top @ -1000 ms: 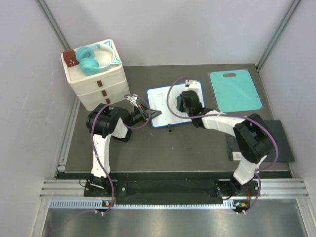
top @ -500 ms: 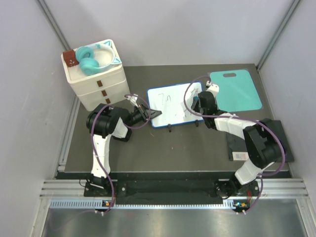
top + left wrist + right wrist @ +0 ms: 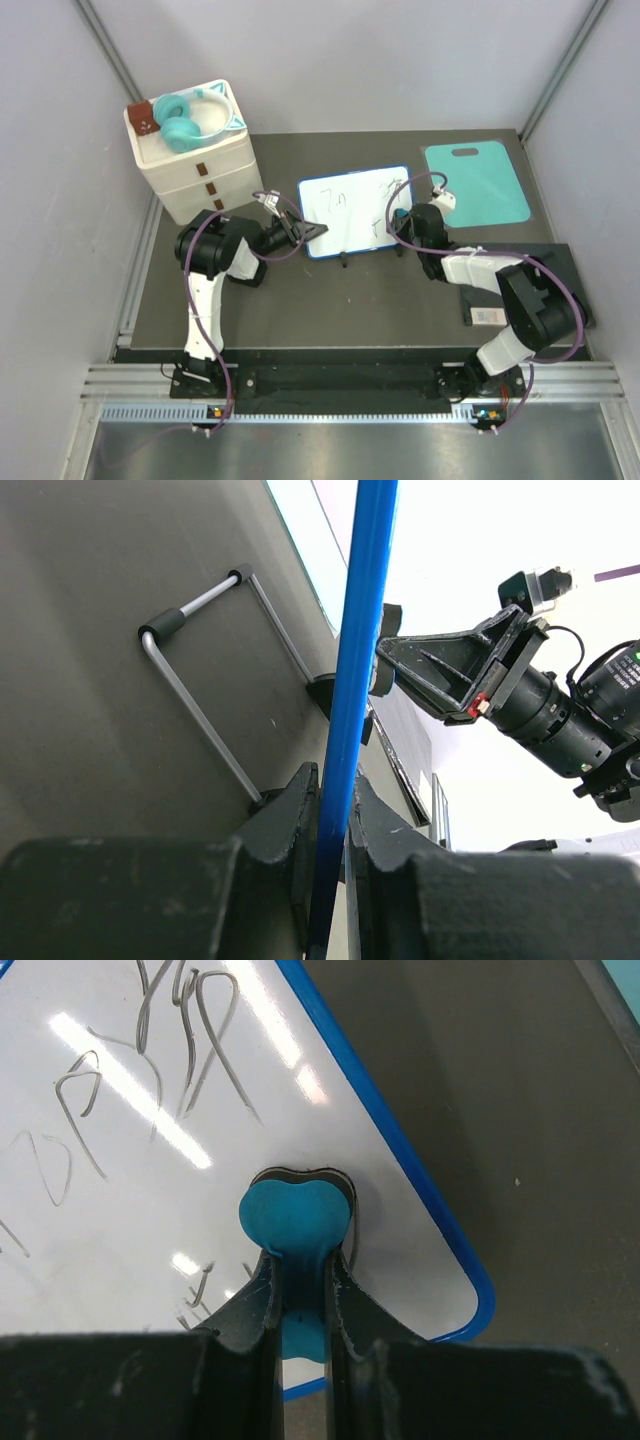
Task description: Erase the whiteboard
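Lying under the right tool's (image 3: 300,1260) eraser (image 3: 293,1212), the whiteboard (image 3: 110,1230) bears scribbles (image 3: 190,1045).

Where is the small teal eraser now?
Right wrist view: the small teal eraser sits in the right hand, on the blue-rimmed whiteboard near its corner.

Both arms are built alike: the left arm (image 3: 205,300) and the right arm (image 3: 470,268) have smooth white shells on the long links, bulky rounded black joint housings and black bases. A thin purple cable (image 3: 390,205) loops loosely along each. The left gripper (image 3: 312,232) is black, with matte, angular fingers (image 3: 290,820). The right gripper (image 3: 400,224) has a ribbed black cylindrical body, a triangular black frame with a small red part, and scuffed black fingers (image 3: 250,1305).
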